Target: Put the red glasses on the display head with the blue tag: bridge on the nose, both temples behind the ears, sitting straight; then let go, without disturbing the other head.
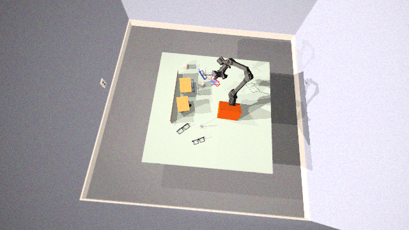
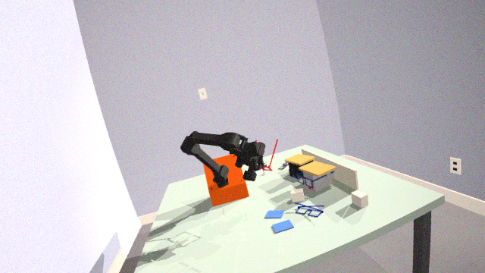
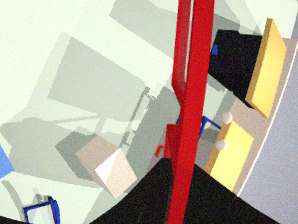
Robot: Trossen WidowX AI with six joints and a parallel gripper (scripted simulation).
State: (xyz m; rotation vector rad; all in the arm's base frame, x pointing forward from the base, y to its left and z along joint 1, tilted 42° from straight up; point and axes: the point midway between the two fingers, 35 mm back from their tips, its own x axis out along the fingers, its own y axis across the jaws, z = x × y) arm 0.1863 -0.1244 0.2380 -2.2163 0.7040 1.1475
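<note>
"pale lilac walls (image 1: 358, 96) (image 2: 204, 57) rise around a mint-green table (image 1: 223, 153) (image 2: 371, 197) (image 3: 30, 50). where are the red glasses (image 1: 216, 82) (image 2: 273, 155) (image 3: 199, 75)?"

"up in the gripper (image 1: 216, 75) (image 2: 262, 165) (image 3: 173, 168), above the table. its fingers are pinching the red frame. from outside, one temple points upward."

"and the head with the blue tag (image 3: 214, 49)?"

"that's the black head (image 1: 183, 104) (image 2: 295, 171) (image 3: 235, 60), with a yellow board on top. it stands well apart from the red glasses, and they aren't on it."

"what about the other one?"

"the grey head (image 1: 185, 85) (image 2: 318, 183) (image 3: 204, 150) stands beside it, upright, wearing blue glasses (image 2: 311, 180) (image 3: 210, 123)."

"anything nearer us, from the outside view?"

"two flat blue pieces (image 2: 278, 221), plus folded navy glasses (image 1: 202, 73) (image 2: 311, 212) (image 3: 42, 210) near a cream block (image 1: 200, 84) (image 2: 297, 195) (image 3: 107, 167). the arm (image 1: 241, 86) (image 2: 206, 159) rises from an orange box (image 1: 229, 113) (image 2: 229, 197)."

"can you tell exactly where on the frame it's gripped?"

"no, i can't."
</note>
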